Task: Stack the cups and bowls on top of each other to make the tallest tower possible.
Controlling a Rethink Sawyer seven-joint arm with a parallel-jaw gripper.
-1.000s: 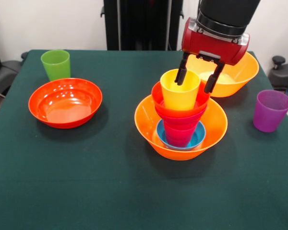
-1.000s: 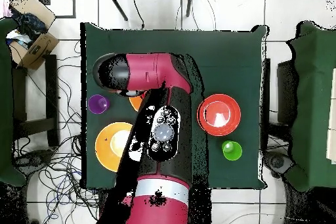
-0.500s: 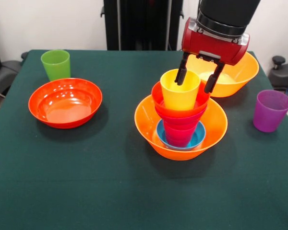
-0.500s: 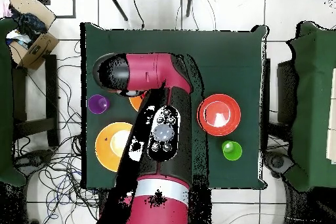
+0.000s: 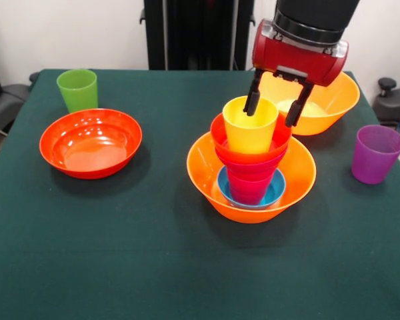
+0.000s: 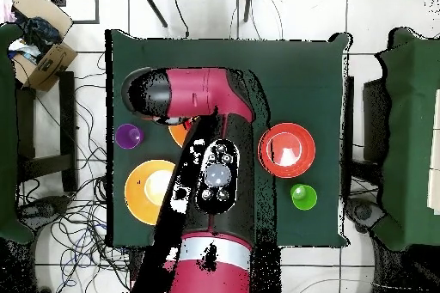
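One small change was noted: the gripper (image 5: 275, 108) was raised slightly from a second earlier, its open fingers now straddling only the rim of the yellow cup (image 5: 250, 125), apparently released. The tower (image 5: 252, 167), seated in the large orange bowl (image 5: 207, 177) right of centre, was no taller than before. The arm hung vertically above it. The purple cup (image 5: 376, 154) and green cup (image 5: 77, 90) remained loose.

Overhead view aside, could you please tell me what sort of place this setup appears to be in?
Probably a robotics lab: a green-clothed table stands on a tiled floor strewn with loose cables, with a cardboard box of clutter beside it.
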